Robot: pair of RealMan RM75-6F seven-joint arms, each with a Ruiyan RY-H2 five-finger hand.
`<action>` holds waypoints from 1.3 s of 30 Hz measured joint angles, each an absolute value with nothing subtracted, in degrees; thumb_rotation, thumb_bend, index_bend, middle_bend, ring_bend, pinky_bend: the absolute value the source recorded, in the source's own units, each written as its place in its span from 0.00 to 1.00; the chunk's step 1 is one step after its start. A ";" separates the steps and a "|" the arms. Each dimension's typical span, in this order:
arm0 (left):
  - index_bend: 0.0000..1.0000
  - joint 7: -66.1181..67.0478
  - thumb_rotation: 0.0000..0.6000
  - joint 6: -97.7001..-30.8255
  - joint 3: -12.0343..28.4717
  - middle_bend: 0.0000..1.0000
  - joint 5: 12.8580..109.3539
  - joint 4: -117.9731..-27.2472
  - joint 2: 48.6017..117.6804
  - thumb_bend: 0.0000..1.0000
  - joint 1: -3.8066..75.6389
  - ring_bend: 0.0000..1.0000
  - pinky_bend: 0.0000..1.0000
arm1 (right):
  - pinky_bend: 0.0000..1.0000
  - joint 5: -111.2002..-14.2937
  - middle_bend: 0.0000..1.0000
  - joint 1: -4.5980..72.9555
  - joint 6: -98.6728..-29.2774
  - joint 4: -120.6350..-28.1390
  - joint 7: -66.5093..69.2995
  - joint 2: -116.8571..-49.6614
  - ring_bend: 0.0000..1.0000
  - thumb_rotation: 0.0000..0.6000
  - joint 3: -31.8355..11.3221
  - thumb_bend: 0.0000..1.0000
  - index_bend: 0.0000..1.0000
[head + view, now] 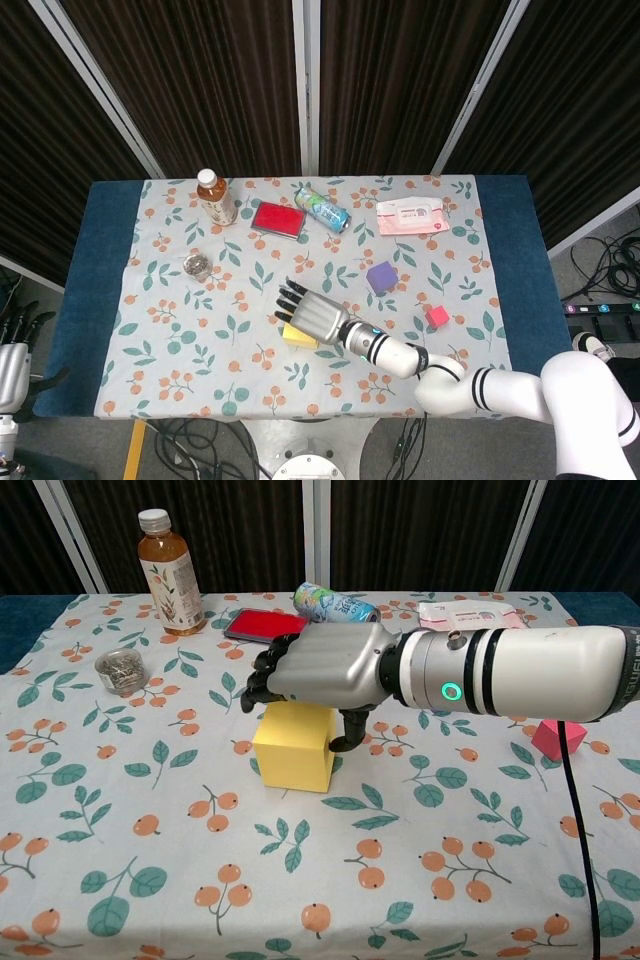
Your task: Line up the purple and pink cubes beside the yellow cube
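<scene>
The yellow cube rests on the floral tablecloth near the front middle. My right hand hovers just over its top. The fingers curl past the cube's far left corner and the thumb hangs down by its right side, with no firm grip showing. The purple cube lies behind and to the right; my forearm hides it in the chest view. The pink cube sits further right. My left hand hangs off the table's left edge, holding nothing.
Along the back stand a tea bottle, a red case, a lying can and a wipes pack. A small jar sits at the left.
</scene>
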State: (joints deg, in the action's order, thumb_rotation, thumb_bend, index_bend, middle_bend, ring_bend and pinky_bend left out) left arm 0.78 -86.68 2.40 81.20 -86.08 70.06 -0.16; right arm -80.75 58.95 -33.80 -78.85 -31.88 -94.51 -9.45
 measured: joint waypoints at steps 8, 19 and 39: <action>0.25 0.36 1.00 -86.12 2.56 0.18 81.75 -85.57 70.41 0.03 0.44 0.09 0.13 | 0.00 -75.31 0.47 57.22 -37.87 -82.22 -32.37 -92.18 0.13 1.00 -9.94 0.23 0.50; 0.25 -0.79 1.00 -86.04 2.35 0.18 82.27 -84.51 71.01 0.03 0.51 0.09 0.13 | 0.00 -52.71 0.46 55.93 -48.13 -87.10 -50.85 -91.69 0.15 1.00 -10.11 0.21 0.41; 0.25 -1.61 1.00 -86.05 2.31 0.18 82.41 -83.50 71.42 0.03 0.38 0.09 0.13 | 0.00 -34.03 0.10 58.25 -58.24 -93.75 -57.69 -92.68 0.00 1.00 -9.25 0.20 0.00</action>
